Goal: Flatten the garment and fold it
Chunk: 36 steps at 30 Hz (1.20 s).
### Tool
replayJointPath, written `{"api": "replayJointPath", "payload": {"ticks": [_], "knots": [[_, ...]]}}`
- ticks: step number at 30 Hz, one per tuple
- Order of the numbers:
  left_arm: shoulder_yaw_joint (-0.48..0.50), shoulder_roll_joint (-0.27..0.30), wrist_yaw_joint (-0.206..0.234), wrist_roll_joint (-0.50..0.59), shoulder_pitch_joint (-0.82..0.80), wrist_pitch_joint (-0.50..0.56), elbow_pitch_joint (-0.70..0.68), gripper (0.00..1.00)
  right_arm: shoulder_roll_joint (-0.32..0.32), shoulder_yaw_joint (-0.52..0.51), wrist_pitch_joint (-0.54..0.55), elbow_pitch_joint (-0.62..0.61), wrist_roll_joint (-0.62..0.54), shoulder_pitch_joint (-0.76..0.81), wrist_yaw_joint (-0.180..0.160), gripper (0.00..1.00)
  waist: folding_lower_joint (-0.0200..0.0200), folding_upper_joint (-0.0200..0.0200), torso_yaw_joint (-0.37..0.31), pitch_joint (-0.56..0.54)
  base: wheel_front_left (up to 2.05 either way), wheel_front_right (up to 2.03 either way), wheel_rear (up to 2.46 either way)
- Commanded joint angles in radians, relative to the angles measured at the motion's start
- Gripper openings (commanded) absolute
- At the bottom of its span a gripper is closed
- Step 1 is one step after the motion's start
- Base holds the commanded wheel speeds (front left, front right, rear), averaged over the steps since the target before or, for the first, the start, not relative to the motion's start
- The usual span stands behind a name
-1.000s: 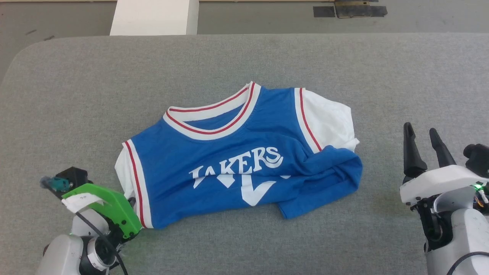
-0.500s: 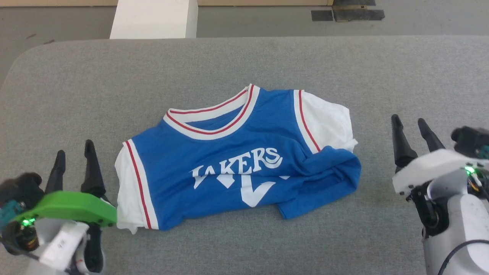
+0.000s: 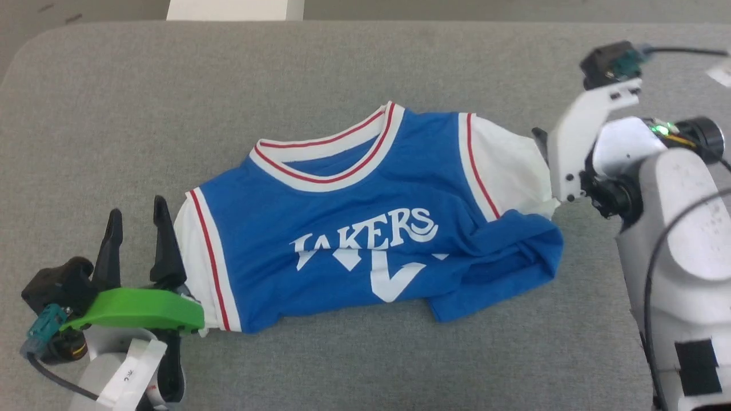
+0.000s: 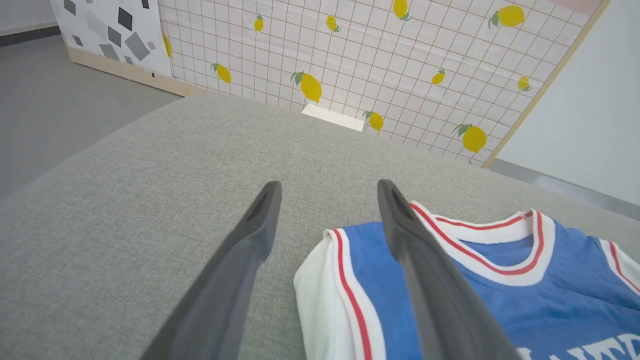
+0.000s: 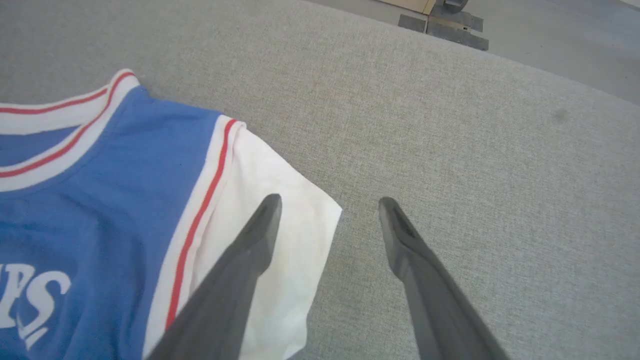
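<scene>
The left hand (image 3: 138, 212), pressed together at the garment's (image 3: 342, 211) left sleeve a second ago, now stands spread just beside it, holding nothing. The garment lies front-up in the middle of the tabletop (image 3: 171, 85), its lower right part bunched. Farther off, the right hand (image 5: 330, 200), also spread, has swung up over the right sleeve, so flattening likely resumes there.

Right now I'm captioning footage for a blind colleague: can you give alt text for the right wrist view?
The open right claw hovers over the edge of the white sleeve of a blue jersey with red-striped trim, which lies on a grey fabric surface.
</scene>
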Motion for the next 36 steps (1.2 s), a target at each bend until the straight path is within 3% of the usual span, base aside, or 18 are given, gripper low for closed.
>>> {"api": "replayJointPath", "payload": {"ticks": [1, 7, 17, 18, 19, 26, 31, 36], "knots": [[-0.006, -0.006, -0.004, 0.011, -0.027, -0.006, -0.002, 1.00, -0.012, 0.031, 0.063, 0.023, -0.021, -0.029, -0.001, 1.00, 0.0000, 0.0000, 0.024, 0.035, 0.00, 0.00, 0.00], [-0.029, -0.018, -0.011, 0.015, -0.060, -0.011, -0.006, 1.00, -0.046, 0.122, 0.234, 0.090, -0.060, -0.100, -0.001, 1.00, 0.0000, 0.0000, 0.051, 0.086, 0.00, 0.00, 0.00], [-0.049, -0.021, -0.020, 0.015, -0.088, -0.017, 0.007, 1.00, -0.053, 0.255, 0.288, 0.164, 0.003, -0.107, -0.001, 1.00, 0.0000, 0.0000, 0.061, 0.136, 0.00, 0.00, 0.00], [-0.051, -0.022, -0.020, 0.015, -0.089, -0.017, 0.009, 1.00, -0.054, 0.258, 0.290, 0.167, 0.013, -0.106, -0.001, 0.46, 0.0000, 0.0000, 0.060, 0.135, 0.00, 0.00, 0.00], [-0.052, -0.023, -0.020, 0.016, -0.090, -0.018, 0.011, 1.00, -0.057, 0.264, 0.286, 0.168, 0.025, -0.105, -0.001, 0.00, 0.0000, 0.0000, 0.059, 0.133, 0.00, 0.00, 0.00], [-0.058, -0.013, -0.026, 0.016, -0.087, -0.017, 0.032, 1.00, -0.079, 0.217, 0.183, 0.136, 0.082, -0.115, -0.001, 0.00, 0.0000, 0.0000, 0.035, 0.099, 0.00, 0.00, 0.00], [-0.063, -0.005, -0.024, 0.019, -0.079, -0.012, 0.035, 1.00, -0.099, 0.086, 0.089, 0.096, 0.103, -0.115, -0.001, 0.00, 0.0000, 0.0000, 0.011, 0.059, 0.00, 0.00, 0.00], [-0.068, 0.000, -0.019, 0.019, -0.066, 0.001, 0.029, 1.00, -0.152, -0.070, 0.071, 0.050, 0.081, -0.069, -0.001, 0.00, 0.0000, 0.0000, -0.007, 0.028, 0.00, 0.00, 0.00]]}}
